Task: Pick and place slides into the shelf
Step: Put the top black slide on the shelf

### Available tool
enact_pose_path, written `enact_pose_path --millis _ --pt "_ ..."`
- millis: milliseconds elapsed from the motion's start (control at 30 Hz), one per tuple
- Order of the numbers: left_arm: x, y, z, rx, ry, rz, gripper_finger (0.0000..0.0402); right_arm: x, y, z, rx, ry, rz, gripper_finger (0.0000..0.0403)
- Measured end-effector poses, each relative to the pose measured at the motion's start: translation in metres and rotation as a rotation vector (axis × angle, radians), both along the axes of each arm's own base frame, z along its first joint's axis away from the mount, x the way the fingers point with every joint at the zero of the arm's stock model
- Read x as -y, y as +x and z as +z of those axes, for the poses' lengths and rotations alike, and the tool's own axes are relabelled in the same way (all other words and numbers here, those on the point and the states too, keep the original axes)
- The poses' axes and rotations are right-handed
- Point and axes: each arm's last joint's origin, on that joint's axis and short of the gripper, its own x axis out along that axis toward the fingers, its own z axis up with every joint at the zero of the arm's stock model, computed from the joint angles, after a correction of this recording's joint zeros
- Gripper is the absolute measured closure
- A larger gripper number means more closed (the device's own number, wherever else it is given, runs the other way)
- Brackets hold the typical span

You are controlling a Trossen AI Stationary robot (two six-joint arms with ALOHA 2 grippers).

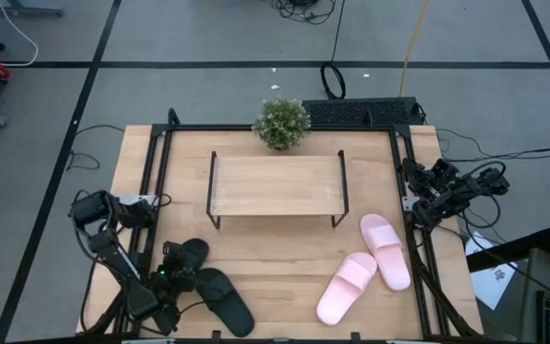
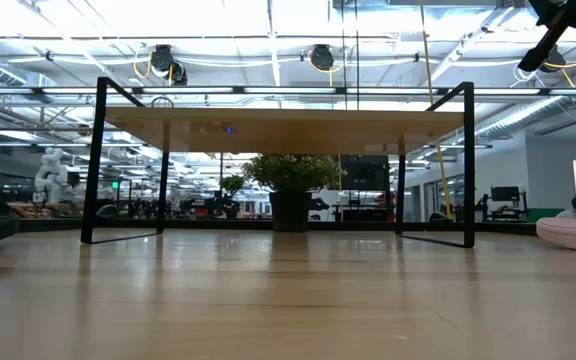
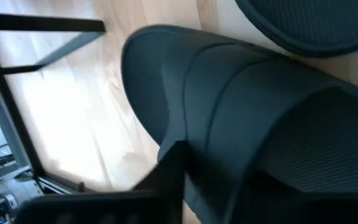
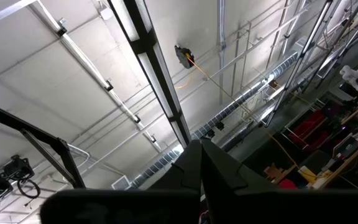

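Two black slides lie at the table's near left. My left gripper [image 1: 178, 268] is down on the farther one [image 1: 192, 253], which fills the left wrist view [image 3: 241, 106]; the nearer black slide [image 1: 223, 302] lies just beside it. Two pink slides [image 1: 387, 250] [image 1: 347, 287] rest soles down at the near right. The shelf [image 1: 275, 184] stands on its black rod legs at the table's middle, with nothing on its board. My right gripper [image 4: 201, 158] is shut and points up toward the ceiling, at the table's right edge [image 1: 442, 188]. My left gripper comes slanting down at the black slide. One finger [image 3: 173, 177] lies against the slide's outer side [image 3: 166, 134] just beside the strap. The slide itself hides the other finger. The slide's sole rests on the table.
A small potted plant [image 1: 282, 122] stands behind the shelf at the far edge. Black frame rails [image 1: 153, 191] run along the table's left and right sides. Bare wood lies between the shelf and the slides.
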Motion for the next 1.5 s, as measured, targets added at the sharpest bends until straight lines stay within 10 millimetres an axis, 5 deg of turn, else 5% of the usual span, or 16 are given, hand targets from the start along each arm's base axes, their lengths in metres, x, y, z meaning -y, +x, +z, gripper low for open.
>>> enact_pose_path --millis 67,267,500,800,933,1133,1500 --pt "0.000 -0.001 0.002 -0.021 -0.022 0.025 0.0389 0.000 0.000 0.000 -0.001 0.001 -0.001 0.0403" --pt "-0.010 -0.010 0.028 -0.033 -0.092 0.175 0.0397 0.000 0.000 0.000 -0.001 0.002 -0.001 0.0403" --pt "-0.035 -0.025 0.096 0.090 -0.198 0.356 0.0399 0.000 0.000 0.000 -0.001 0.002 -0.001 0.0403" --pt "-0.051 -0.011 0.179 0.476 -0.477 0.471 0.0401 -0.001 0.002 -0.002 -0.032 -0.012 -0.001 0.0403" --pt "-0.061 0.008 0.217 0.674 -0.492 0.398 0.0401 -0.001 0.003 -0.002 -0.043 -0.015 -0.003 0.0403" --pt "-0.084 0.054 0.256 0.818 -0.295 0.235 0.0401 0.000 0.004 -0.004 -0.077 0.034 -0.048 0.0403" --pt "-0.148 0.167 0.236 0.514 0.080 0.154 0.0401 0.001 0.004 -0.005 -0.105 0.028 -0.087 0.0403"
